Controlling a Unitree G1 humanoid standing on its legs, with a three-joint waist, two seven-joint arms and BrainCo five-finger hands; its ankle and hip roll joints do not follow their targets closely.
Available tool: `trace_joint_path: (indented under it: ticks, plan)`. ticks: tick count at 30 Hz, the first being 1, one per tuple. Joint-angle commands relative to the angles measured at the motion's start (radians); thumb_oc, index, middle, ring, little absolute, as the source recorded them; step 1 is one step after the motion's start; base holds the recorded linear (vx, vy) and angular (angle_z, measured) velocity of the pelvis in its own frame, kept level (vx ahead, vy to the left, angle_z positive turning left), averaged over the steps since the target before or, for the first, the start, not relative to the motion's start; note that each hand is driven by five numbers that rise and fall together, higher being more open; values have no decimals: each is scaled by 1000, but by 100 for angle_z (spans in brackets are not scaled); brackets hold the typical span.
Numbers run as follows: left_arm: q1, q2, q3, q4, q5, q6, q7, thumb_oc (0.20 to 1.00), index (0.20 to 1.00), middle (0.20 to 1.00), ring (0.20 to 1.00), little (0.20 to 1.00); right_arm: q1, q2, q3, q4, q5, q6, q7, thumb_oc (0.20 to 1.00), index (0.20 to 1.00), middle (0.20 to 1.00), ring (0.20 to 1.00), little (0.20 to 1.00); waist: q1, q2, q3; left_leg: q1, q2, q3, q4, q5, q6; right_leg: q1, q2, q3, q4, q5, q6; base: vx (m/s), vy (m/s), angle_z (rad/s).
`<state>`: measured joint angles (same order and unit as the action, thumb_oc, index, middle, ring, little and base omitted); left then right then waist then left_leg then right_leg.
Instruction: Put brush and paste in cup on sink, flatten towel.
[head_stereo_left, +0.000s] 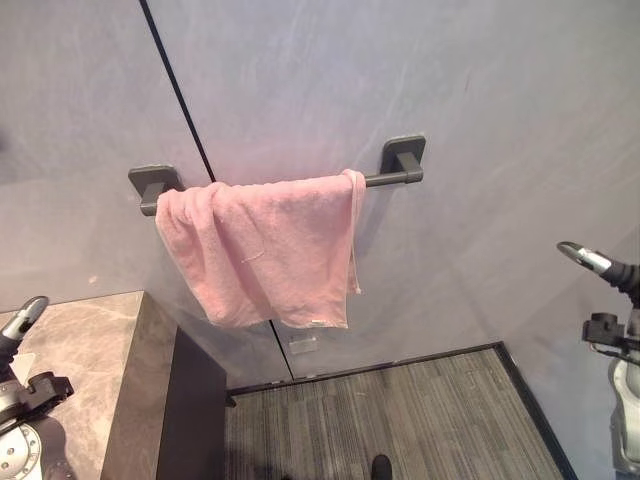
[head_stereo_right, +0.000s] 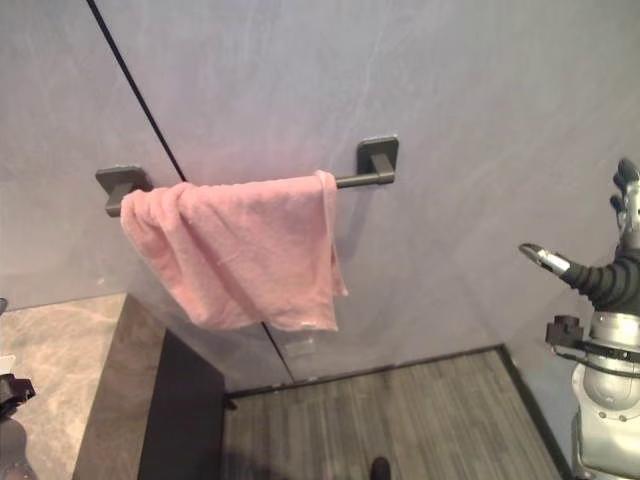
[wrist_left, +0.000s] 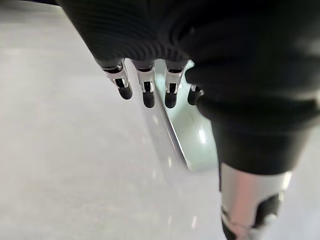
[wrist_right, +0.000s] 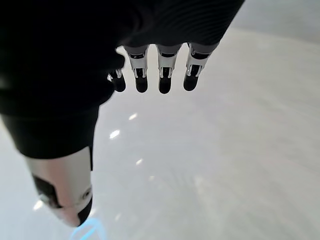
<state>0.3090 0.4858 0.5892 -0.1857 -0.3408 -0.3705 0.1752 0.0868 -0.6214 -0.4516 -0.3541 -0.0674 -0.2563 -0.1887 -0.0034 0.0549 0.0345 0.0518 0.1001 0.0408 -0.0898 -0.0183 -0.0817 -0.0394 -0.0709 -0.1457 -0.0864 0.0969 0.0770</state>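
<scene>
Hanging over a dark wall-mounted towel bar (head_stereo_left: 385, 180), the pink towel (head_stereo_left: 265, 250) is bunched and skewed: it covers the bar's left and middle stretch, its folds gather toward the left bracket (head_stereo_left: 153, 180), and its lower hem runs nearly level across the dark vertical seam (head_stereo_left: 180, 95) of the grey wall (head_stereo_left: 500, 120). The bar's right end and right bracket (head_stereo_left: 404, 155) stay bare. Below and left, a grey stone tabletop (head_stereo_left: 90, 340) ends in a dark front face, and a striped grey floor (head_stereo_left: 400, 410) lies to its right. The left robot hand (wrist_left: 145, 85) shows at the lower left edge of the head views, over the tabletop and well apart from the towel; in its wrist view the fingers extend straight in a row and hold nothing. The right robot hand (wrist_right: 160, 75) shows at the right edge, in front of the wall and well clear of the towel; its fingers are likewise straight and relaxed, with the thumb (head_stereo_right: 545, 258) pointing toward the towel, and it holds nothing.
</scene>
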Motion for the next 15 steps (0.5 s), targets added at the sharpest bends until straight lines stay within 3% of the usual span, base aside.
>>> trace_joint_path:
  ticks: [1,3,4,5,10,11,12,15]
  plan:
    - [-23,167,31,-44,138,-59,34,1000,1000,1000,1000,1000,-81,-106,33,-107,-98,-69,9,1000,1000,1000,1000,1000,7,-60,-28,-33,24,30,3,60,-25,52,-108,49,-1,-33,101,-20,27,-4]
    - [-33,253,35,-61,190,-67,39,1000,1000,1000,1000,1000,-136,-202,90,-162,-125,-86,36,1000,1000,1000,1000,1000,4,-63,-29,-36,22,37,3,58,-26,43,-111,54,-1,-27,107,-43,36,-12]
    - [-75,303,-61,-54,316,-23,73,1000,1000,1000,1000,1000,-210,-240,178,-155,-152,-74,37,1000,1000,1000,1000,1000,-6,-68,-26,-39,21,43,3,62,-24,37,-112,58,-1,-18,107,-45,34,-13]
    - [-130,347,-77,-55,337,17,53,1000,1000,1000,1000,1000,-250,-273,218,-139,-173,-69,43,1000,1000,1000,1000,1000,-11,-66,-25,-40,20,49,3,55,-24,31,-113,64,-1,-19,109,-51,40,-14]
    - [-134,545,-58,-140,443,-13,57,1000,1000,1000,1000,1000,-323,-422,299,-203,-171,-75,112,1000,1000,1000,1000,1000,-26,-75,-21,-44,15,68,3,51,-20,14,-121,78,-1,-4,122,-27,43,-11]
    - [25,557,127,-187,399,-58,58,1000,1000,1000,1000,1000,-255,-440,238,-212,-166,-88,110,1000,1000,1000,1000,1000,-7,-72,-20,-50,13,62,3,55,-18,11,-123,76,-1,0,122,-38,47,-19]
    - [59,542,147,-226,373,-82,42,1000,1000,1000,1000,1000,-239,-458,244,-246,-164,-98,127,1000,1000,1000,1000,1000,-8,-77,-20,-53,9,58,3,52,-17,12,-127,72,-1,-1,124,-35,45,-30]
    - [88,638,101,-259,442,-73,7,1000,1000,1000,1000,1000,-313,-555,338,-238,-193,-97,159,1000,1000,1000,1000,1000,-1,-88,-15,-54,-1,58,3,47,-10,9,-136,72,-1,7,129,-26,52,2]
